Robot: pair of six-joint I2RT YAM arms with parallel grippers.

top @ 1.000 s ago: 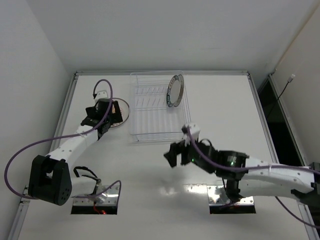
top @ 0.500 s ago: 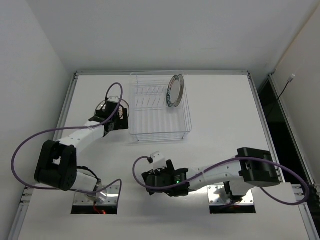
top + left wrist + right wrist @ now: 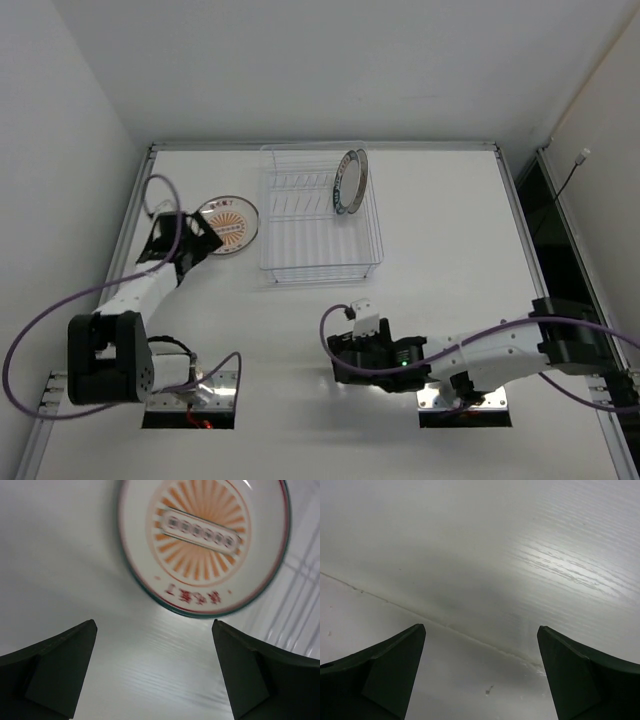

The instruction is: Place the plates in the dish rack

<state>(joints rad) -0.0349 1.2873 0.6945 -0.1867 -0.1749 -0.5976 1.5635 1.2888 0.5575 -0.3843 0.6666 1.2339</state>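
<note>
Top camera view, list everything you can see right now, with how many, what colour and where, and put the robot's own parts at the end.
table: one, white, fills the middle of the view.
dish rack: one, clear wire, far middle of the table.
blue-rimmed plate: one, white with a dark-blue rim, standing on edge in the rack's far right corner.
orange sunburst plate: one, white with orange rays, lying flat on the table just left of the rack.
cables: two, purple, one looping along each arm.
left gripper: one, black, open and empty, just short of the orange plate.
right gripper: one, black, open and empty, low over bare table near the arm bases.
</note>
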